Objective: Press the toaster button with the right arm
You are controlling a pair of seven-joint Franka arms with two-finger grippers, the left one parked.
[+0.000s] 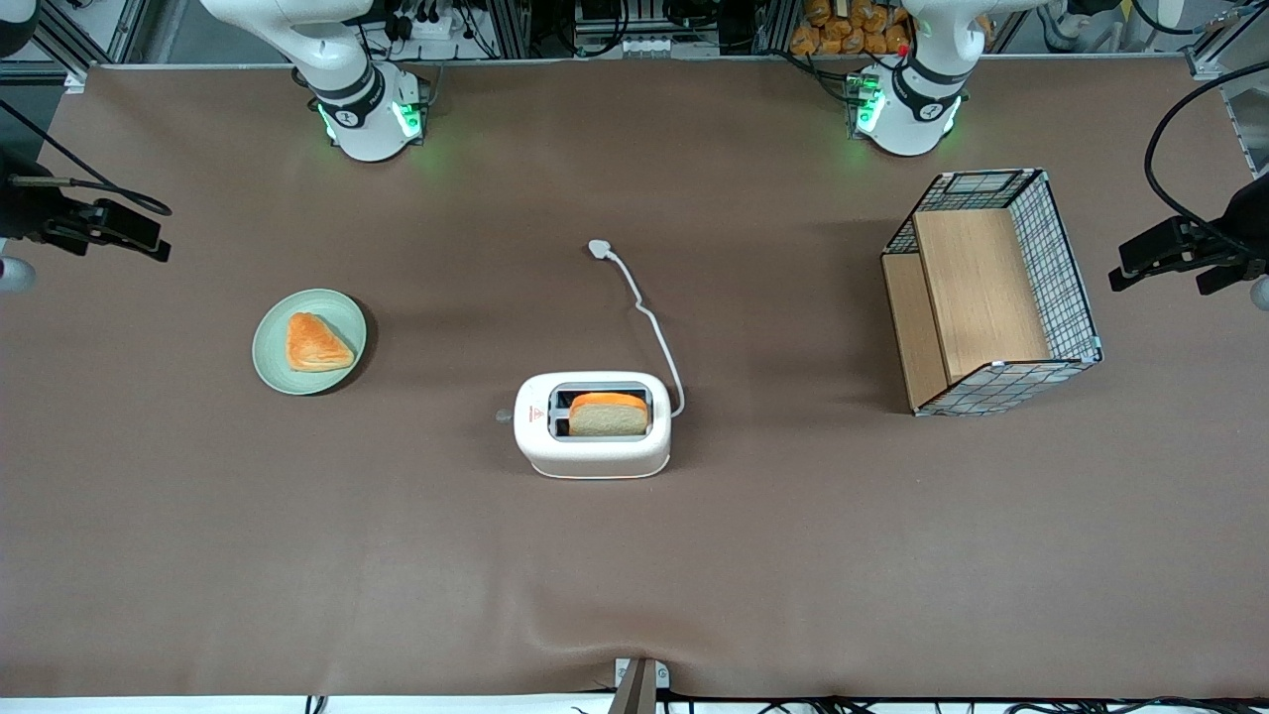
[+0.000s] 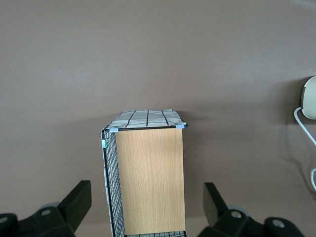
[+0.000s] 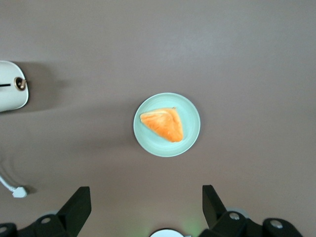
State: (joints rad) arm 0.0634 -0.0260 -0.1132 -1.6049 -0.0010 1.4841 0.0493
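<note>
The white toaster (image 1: 593,424) stands mid-table with a slice of bread (image 1: 607,414) in one slot. Its small grey button (image 1: 503,416) juts from the narrow end that faces the working arm's end of the table. The right wrist view catches that end of the toaster (image 3: 12,94) and the button (image 3: 20,83). My right gripper (image 1: 139,230) hangs high over the working arm's end of the table, well apart from the toaster. It is open (image 3: 145,189), with nothing between its fingers, and looks down on a green plate.
The green plate (image 1: 273,362) with an orange pastry (image 1: 315,343) lies between the gripper and the toaster. The toaster's cord ends in a white plug (image 1: 599,248) farther from the front camera. A wire-and-wood basket (image 1: 991,293) stands toward the parked arm's end.
</note>
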